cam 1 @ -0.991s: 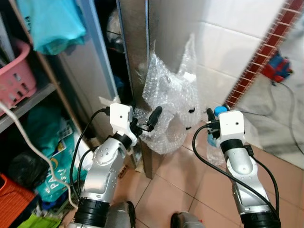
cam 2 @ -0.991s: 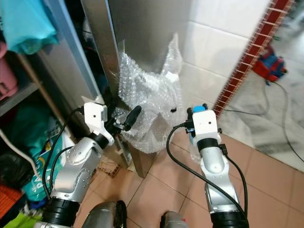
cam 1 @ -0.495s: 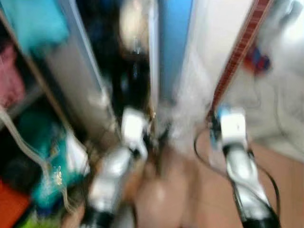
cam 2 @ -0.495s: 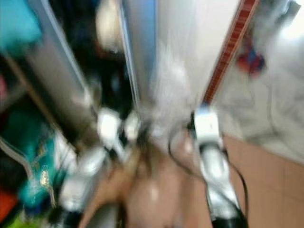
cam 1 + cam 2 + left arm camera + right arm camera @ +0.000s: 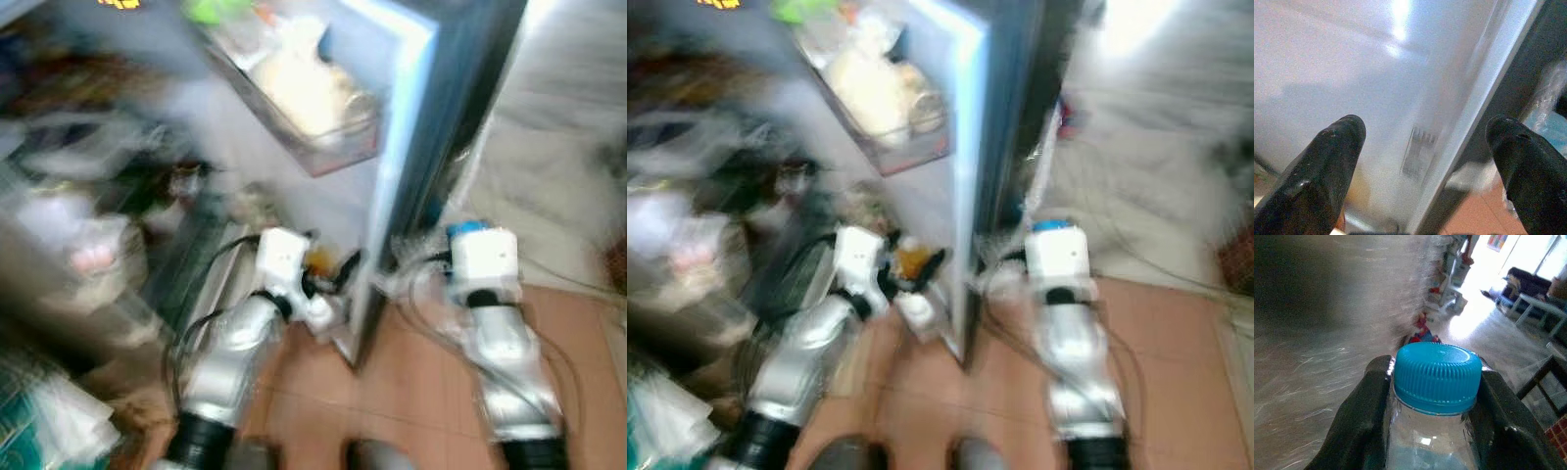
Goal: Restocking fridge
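1. Left gripper [image 5: 1425,161] has its fingers spread wide, one on each side of the fridge door [image 5: 407,147] edge, touching nothing that I can make out; the right gripper [image 5: 1432,406] is pinched on the neck of a clear water bottle [image 5: 1432,440] just under its blue cap [image 5: 1437,369].
2. Both head views are smeared by motion, so I judge the step in hand to be getting the door wide enough to load the bottle.
3. Inside the door, a door shelf [image 5: 313,127] holds pale food packs (too blurred to name), and the bottle sits low at the robot's right, outside the door and well apart from that shelf.
4. To do it well, the left fingers should press the door's inner face near its edge, not hover around it, and push in a smooth arc.
5. Keep the bottle upright and clear of the door edge while the door moves; a knock there could twist it in the pinch.
6. Wait for a sharp view before choosing a free spot.
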